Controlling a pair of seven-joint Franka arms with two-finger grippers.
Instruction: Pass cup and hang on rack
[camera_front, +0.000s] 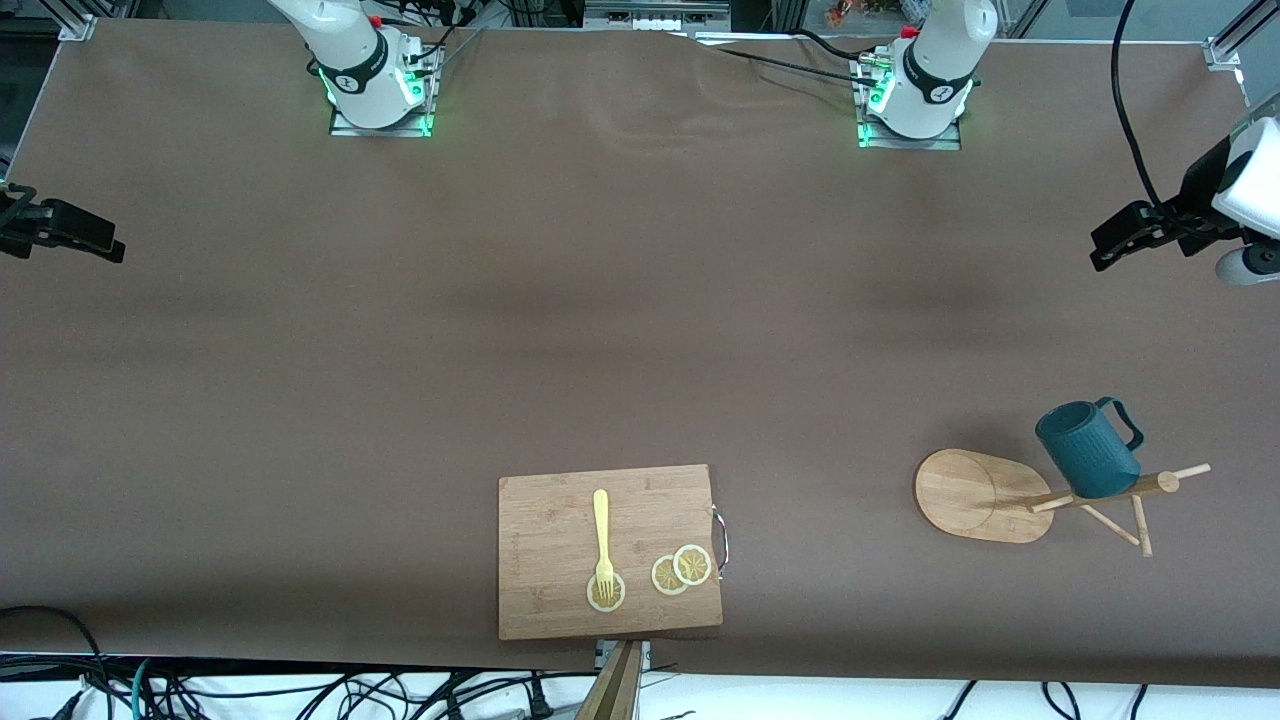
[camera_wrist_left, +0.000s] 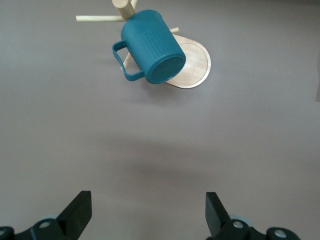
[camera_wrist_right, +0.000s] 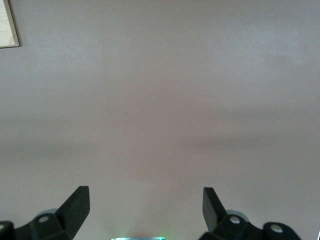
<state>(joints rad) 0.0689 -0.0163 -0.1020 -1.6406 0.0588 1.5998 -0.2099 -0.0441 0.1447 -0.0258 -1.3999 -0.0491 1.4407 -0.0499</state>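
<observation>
The dark teal ribbed cup (camera_front: 1085, 450) hangs tilted on a peg of the bamboo rack (camera_front: 975, 495), which stands near the front camera at the left arm's end of the table. In the left wrist view the cup (camera_wrist_left: 152, 47) shows its flat bottom and loop handle, with the rack's oval base (camera_wrist_left: 195, 62) under it. My left gripper (camera_front: 1105, 245) is open and empty over bare table at that end, well apart from the cup; its jaws show wide apart (camera_wrist_left: 148, 212). My right gripper (camera_front: 60, 235) is open and empty over the right arm's end of the table (camera_wrist_right: 146, 210).
A rectangular wooden cutting board (camera_front: 560, 540) lies at the table's edge nearest the front camera, with a yellow fork (camera_front: 601, 535) and lemon slices (camera_front: 682, 570) on it. Its corner shows in the right wrist view (camera_wrist_right: 7, 25). Brown cloth covers the table.
</observation>
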